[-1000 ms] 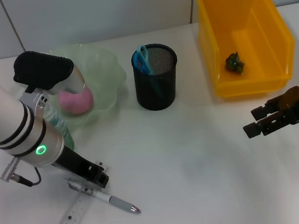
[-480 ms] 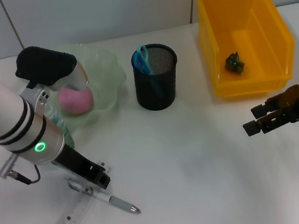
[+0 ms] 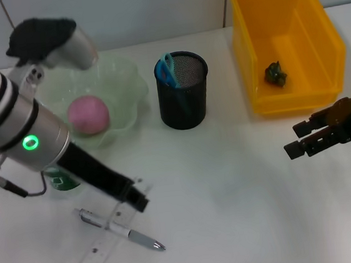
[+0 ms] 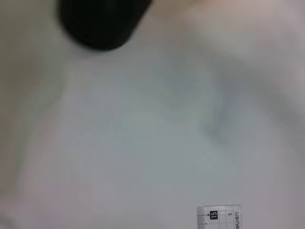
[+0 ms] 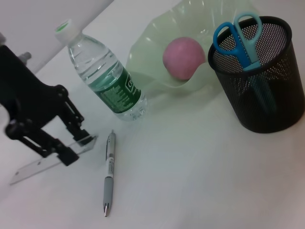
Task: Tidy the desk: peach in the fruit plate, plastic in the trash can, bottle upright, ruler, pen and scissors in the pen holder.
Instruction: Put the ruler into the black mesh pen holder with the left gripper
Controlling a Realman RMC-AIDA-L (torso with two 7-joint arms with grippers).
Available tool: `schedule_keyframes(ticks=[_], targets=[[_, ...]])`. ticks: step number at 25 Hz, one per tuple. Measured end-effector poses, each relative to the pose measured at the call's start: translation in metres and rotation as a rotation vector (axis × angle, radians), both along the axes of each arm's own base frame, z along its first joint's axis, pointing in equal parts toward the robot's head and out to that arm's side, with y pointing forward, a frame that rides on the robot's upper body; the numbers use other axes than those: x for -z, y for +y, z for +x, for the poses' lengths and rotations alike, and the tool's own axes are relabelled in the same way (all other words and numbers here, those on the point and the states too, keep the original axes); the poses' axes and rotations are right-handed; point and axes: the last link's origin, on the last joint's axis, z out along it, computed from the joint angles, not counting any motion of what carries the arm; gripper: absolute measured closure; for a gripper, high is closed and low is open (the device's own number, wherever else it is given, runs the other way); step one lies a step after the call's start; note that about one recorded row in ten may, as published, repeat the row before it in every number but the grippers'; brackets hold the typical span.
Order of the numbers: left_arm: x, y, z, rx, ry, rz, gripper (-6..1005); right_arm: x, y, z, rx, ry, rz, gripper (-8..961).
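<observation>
My left gripper (image 3: 134,200) is low over the table near the front left, shut on one end of the clear ruler (image 3: 92,261). That end is raised, as the right wrist view shows at the ruler (image 5: 40,164) and the left gripper (image 5: 70,151). The pen (image 3: 122,229) lies flat beside the ruler. The bottle (image 5: 106,78) stands upright, half hidden behind my left arm in the head view. The pink peach (image 3: 88,114) sits in the green fruit plate (image 3: 127,86). Blue scissors (image 3: 166,69) stand in the black mesh pen holder (image 3: 185,99). The plastic (image 3: 275,74) lies in the yellow trash can (image 3: 328,34). My right gripper (image 3: 299,140) hovers open at the right.
The left arm's thick forearm (image 3: 11,117) covers much of the left side of the table. The white wall runs behind the plate and the can. White tabletop (image 3: 232,194) stretches between the two grippers.
My left arm has swung up and back, uncovering the peach and plate. Its gripper has shifted right and slightly farther away, taking the ruler's end with it. The right arm has stayed put.
</observation>
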Motion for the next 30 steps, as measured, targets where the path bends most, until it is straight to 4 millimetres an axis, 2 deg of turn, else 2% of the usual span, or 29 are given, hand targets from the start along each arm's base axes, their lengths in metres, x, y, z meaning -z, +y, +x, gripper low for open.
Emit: schedule_keyframes(ticks=[1, 2, 7, 10, 13, 15, 19, 24, 28, 30], targets=[[0.000, 0.000, 0.000, 0.000, 0.000, 0.000, 618, 0.000, 0.000, 0.000, 0.000, 0.000, 0.000, 115], [-0.005, -0.001, 0.011, 0.004, -0.067, -0.019, 618, 0.000, 0.000, 0.001, -0.002, -0.001, 0.000, 115], [-0.016, 0.003, 0.031, 0.026, -0.180, -0.016, 617, 0.000, -0.003, 0.003, -0.008, -0.008, -0.004, 115], [-0.029, 0.011, 0.049, 0.058, -0.296, 0.022, 617, 0.000, -0.006, 0.007, -0.007, -0.010, -0.005, 115], [-0.034, 0.014, 0.057, 0.079, -0.347, 0.043, 617, 0.000, -0.007, 0.009, -0.004, -0.008, -0.006, 115], [-0.041, 0.021, 0.071, 0.109, -0.444, 0.083, 617, 0.000, -0.008, 0.012, 0.000, -0.008, -0.010, 115], [-0.047, 0.029, 0.084, 0.147, -0.556, 0.144, 617, -0.001, -0.009, 0.014, 0.005, -0.010, -0.009, 115], [-0.048, 0.037, 0.093, 0.223, -0.646, 0.217, 617, -0.002, -0.011, 0.015, 0.008, -0.013, -0.010, 115], [-0.041, 0.045, 0.099, 0.315, -0.708, 0.303, 617, -0.003, -0.011, 0.016, 0.007, -0.014, -0.010, 114], [-0.032, 0.051, 0.098, 0.394, -0.768, 0.410, 617, -0.003, -0.011, 0.016, 0.008, -0.015, -0.011, 114]])
